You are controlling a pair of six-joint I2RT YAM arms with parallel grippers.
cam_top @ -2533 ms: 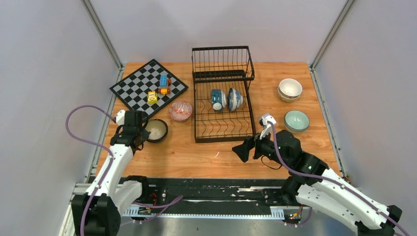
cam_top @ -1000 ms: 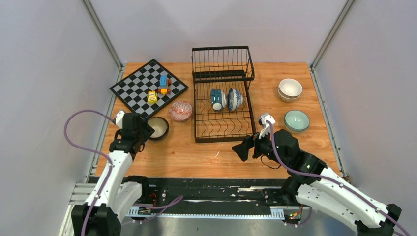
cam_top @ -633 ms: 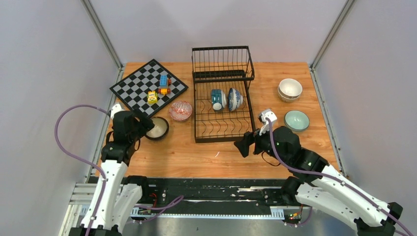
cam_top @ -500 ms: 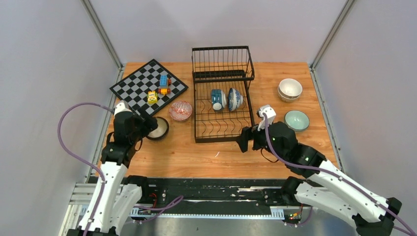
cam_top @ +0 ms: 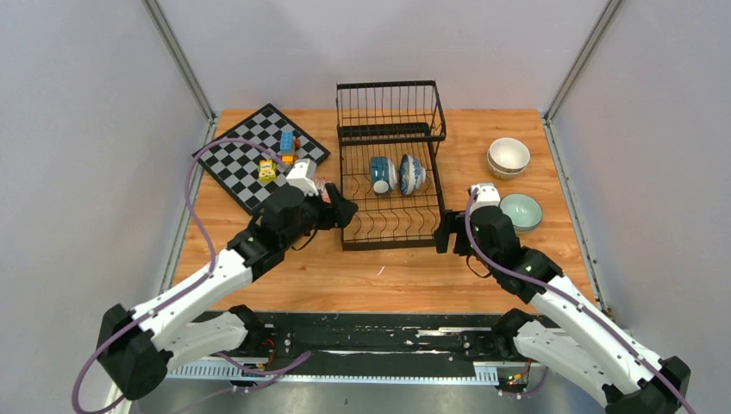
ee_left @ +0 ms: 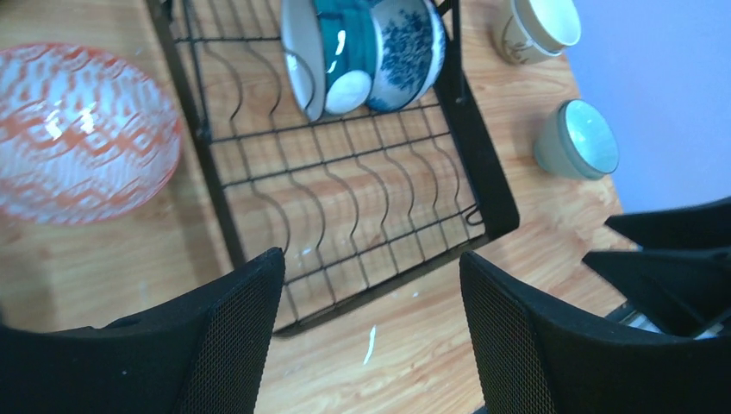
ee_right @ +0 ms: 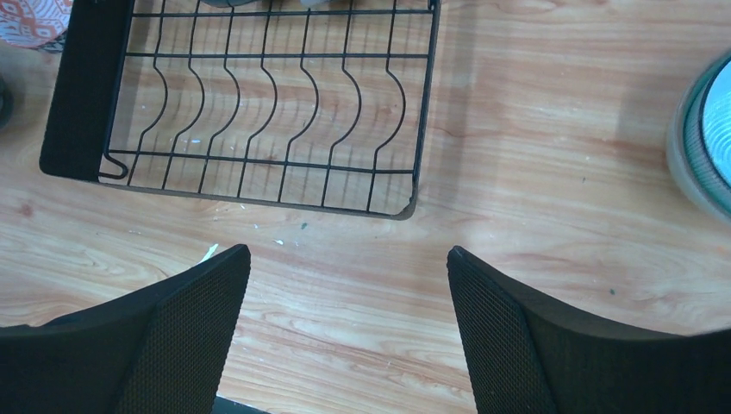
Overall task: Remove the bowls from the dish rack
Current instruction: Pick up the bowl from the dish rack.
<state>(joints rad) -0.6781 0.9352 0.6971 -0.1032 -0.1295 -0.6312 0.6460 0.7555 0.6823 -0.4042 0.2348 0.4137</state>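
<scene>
The black wire dish rack [cam_top: 390, 222] stands mid-table. Two bowls lean on edge in it: a dark teal one [cam_top: 381, 174] and a blue-white patterned one [cam_top: 413, 173], seen close in the left wrist view as teal bowl [ee_left: 343, 52] and patterned bowl [ee_left: 407, 41]. My left gripper [cam_top: 341, 210] hovers open and empty at the rack's left side, beside the red-pink bowl [ee_left: 82, 129]. My right gripper [cam_top: 442, 235] is open and empty above the wood just in front of the rack's front right corner [ee_right: 412, 205].
Stacked cream bowls [cam_top: 509, 157] and a mint bowl [cam_top: 524, 211] sit right of the rack. A chessboard [cam_top: 237, 164] with toy blocks [cam_top: 284, 148] lies at the back left. My left arm stretches across the table's left half.
My left arm has swung right, from the brownish bowl at the left to the rack's left side; that bowl is now hidden. My right gripper has moved up to the rack's front right corner.
</scene>
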